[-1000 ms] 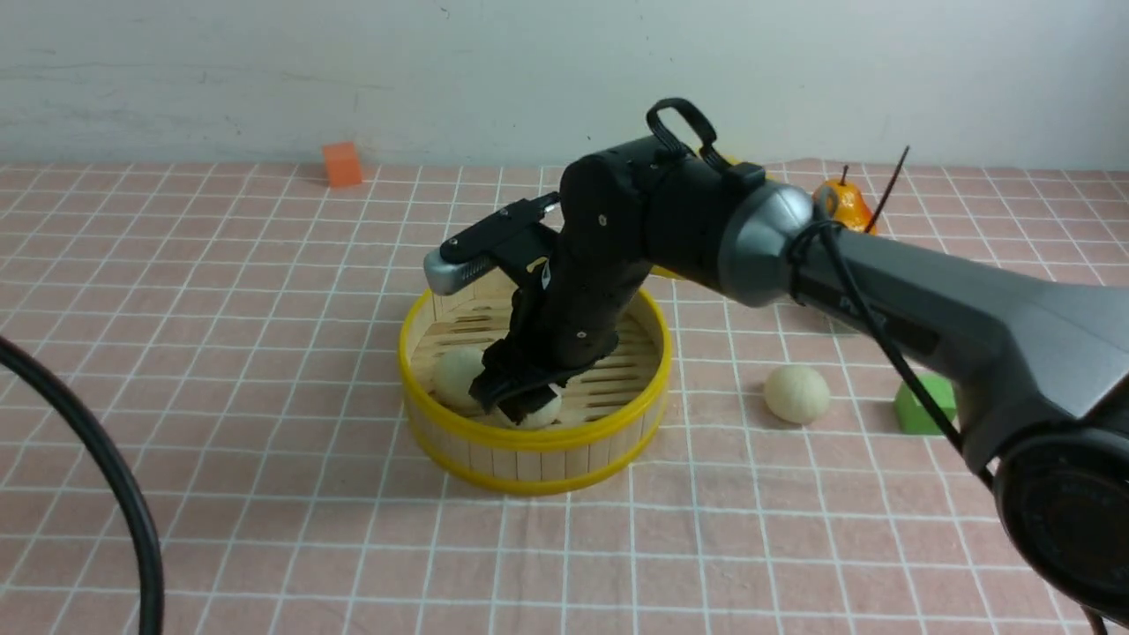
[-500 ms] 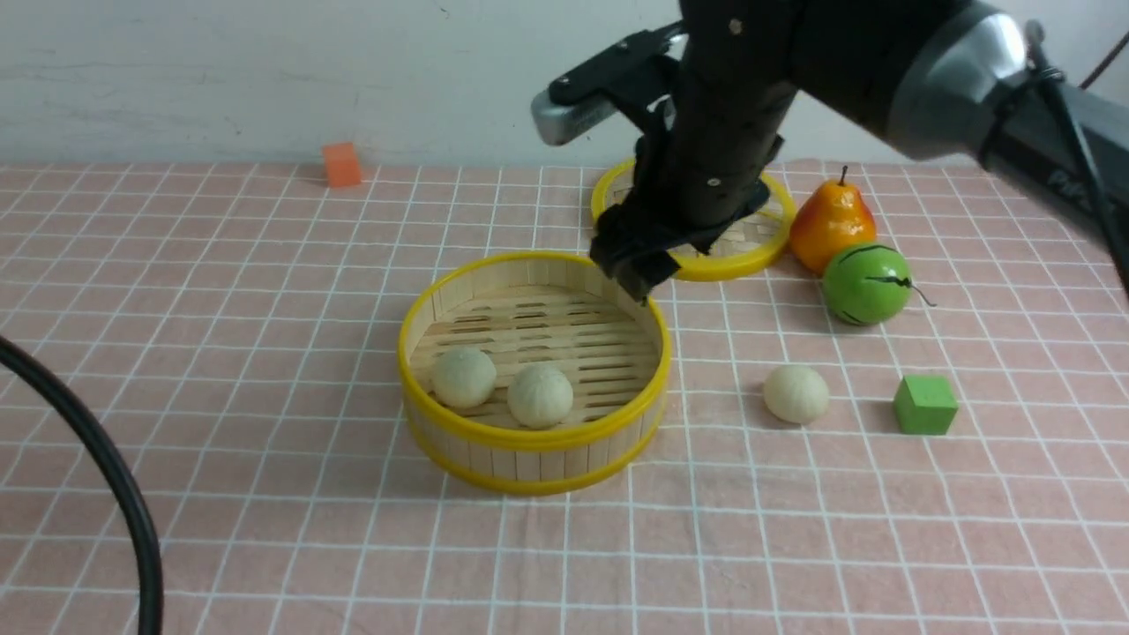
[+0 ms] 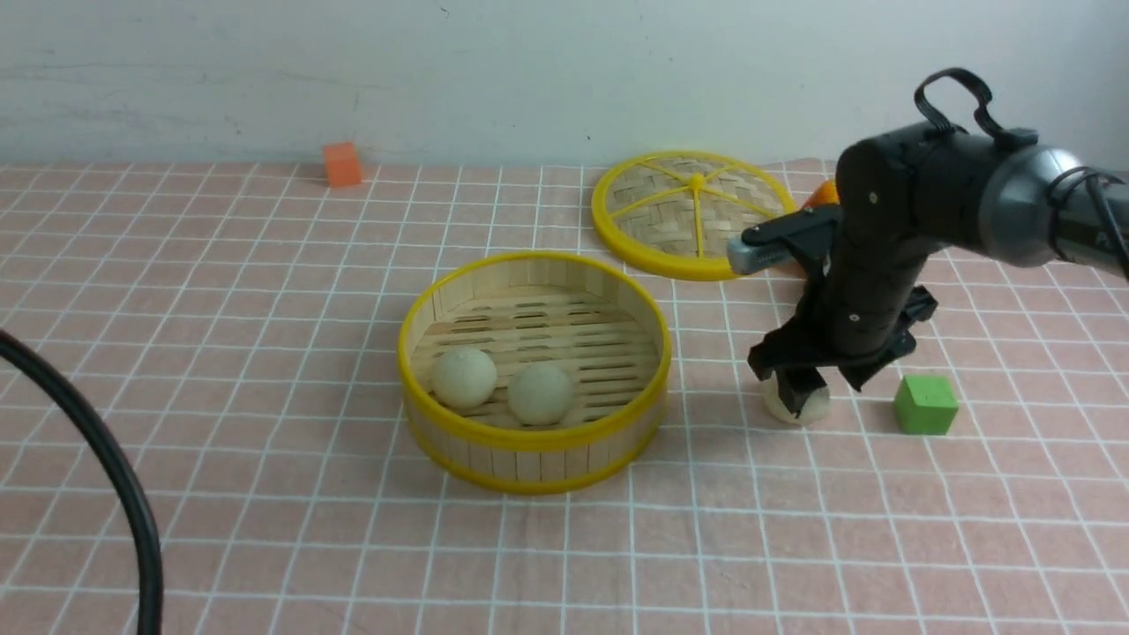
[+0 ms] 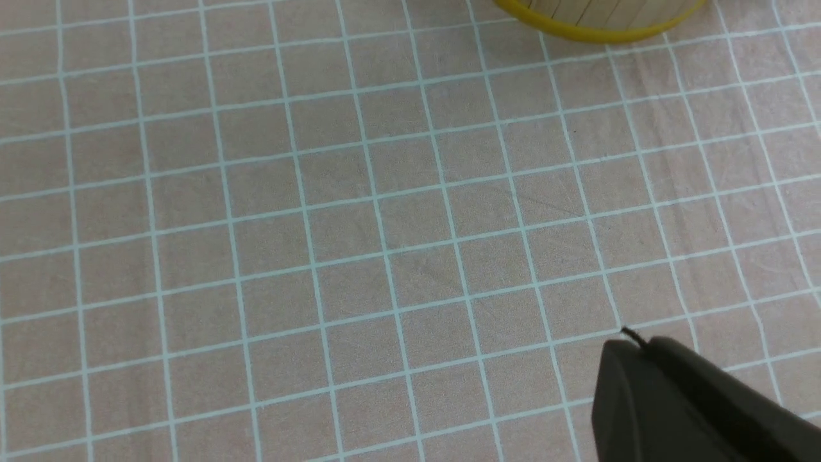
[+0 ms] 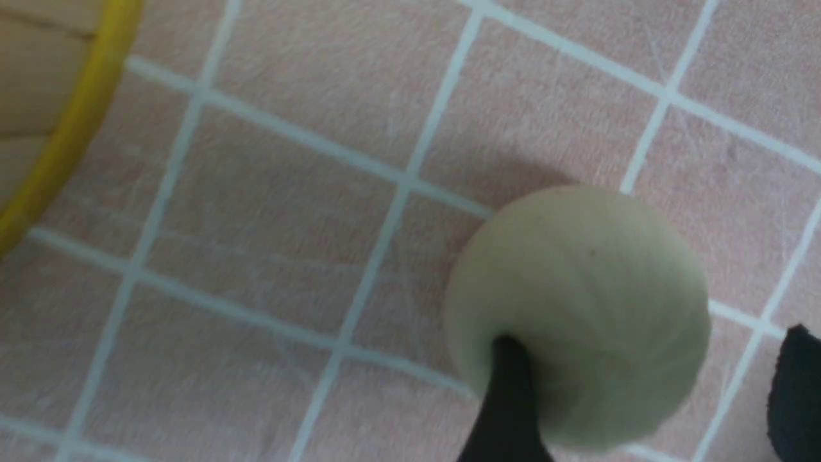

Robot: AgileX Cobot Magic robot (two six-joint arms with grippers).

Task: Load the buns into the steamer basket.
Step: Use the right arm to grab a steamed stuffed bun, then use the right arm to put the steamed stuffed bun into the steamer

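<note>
- On the pink checked cloth [image 3: 265, 353], middle of my front view: one steamer basket [image 3: 529, 438], upright, with no lid on it.
- The buns count three. Two lie on the slatted floor, toward the near left of the basket: one [image 3: 464, 377] and its neighbour [image 3: 539, 394] close beside it. I can't tell whether they touch.
- The third bun [image 3: 816, 407] sits on the cloth to the right of the basket and apart from it, between the basket and a green cube.
- The right claw [image 3: 804, 388] is down over that third bun, pointing at the cloth.
- Right wrist view: the bun [image 5: 577, 308] lies between two dark fingers. One finger [image 5: 507, 410] crosses in front of its edge, and the other [image 5: 795, 391] stands off it with cloth showing between.
- The jaws are open and have hold of nothing.
- Left claw: only one dark piece [image 4: 680, 398] shows in its wrist view, above the cloth. Its jaws are shut.
- One lid [image 3: 697, 214], woven with yellow spokes, lies flat behind the basket to the right.
- Two cubes: an orange cube [image 3: 341, 164] far back left by the wall, and the green cube [image 3: 924, 405] just right of the third bun.
- One orange thing [image 3: 820, 191] is mostly hidden behind the right arm, so I can't name it.
- One black cable [image 3: 106, 459] arcs across the near left.
</note>
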